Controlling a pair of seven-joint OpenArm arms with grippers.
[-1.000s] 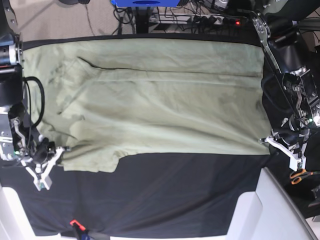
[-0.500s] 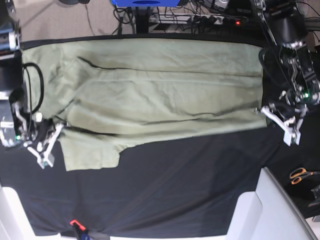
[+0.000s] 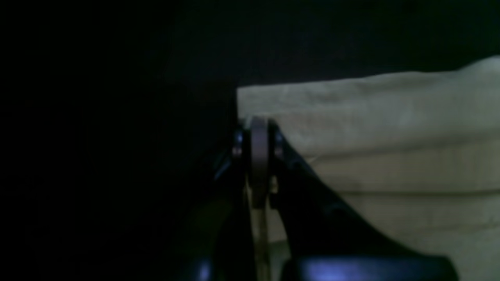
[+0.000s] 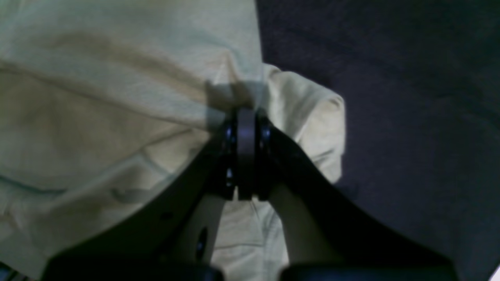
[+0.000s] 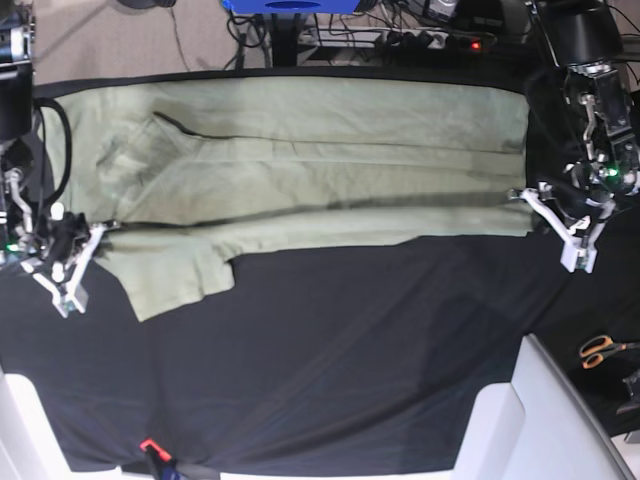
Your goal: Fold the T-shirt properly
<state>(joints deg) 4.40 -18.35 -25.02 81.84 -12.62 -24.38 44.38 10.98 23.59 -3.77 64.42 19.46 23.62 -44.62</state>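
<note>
Scissors (image 5: 601, 351) w/ orange handles lie at right edge of base view, lower right, well apart from the shirt. A white block (image 5: 540, 420) fills the lower right corner, another pale one the lower left. Small orange-black item (image 5: 152, 452) at bottom edge, left of centre. Cables + a red light along the top edge, behind the table. Nothing lies on the fabric betw. the two arms.

T-shirt (image 5: 300, 170) spreads across upper half of base view on the black table cloth (image 5: 350, 360), one sleeve hanging down at lower left of the garment.

Left gripper (image 5: 533, 200), right side of base view: jaws pressed together, pinching the T-shirt's edge; wrist view shows cloth caught at the tips. Right gripper (image 5: 98, 232), left side: jaws also pressed together, pinching the T-shirt near the sleeve; its wrist cam shows fabric bunched at the tips.

Vs. earlier frames: both grippers sit higher in frame now, and the near edge of the shirt has come up w/ them, folded back over the body. More black cloth is exposed below. Scissors unmoved.
</note>
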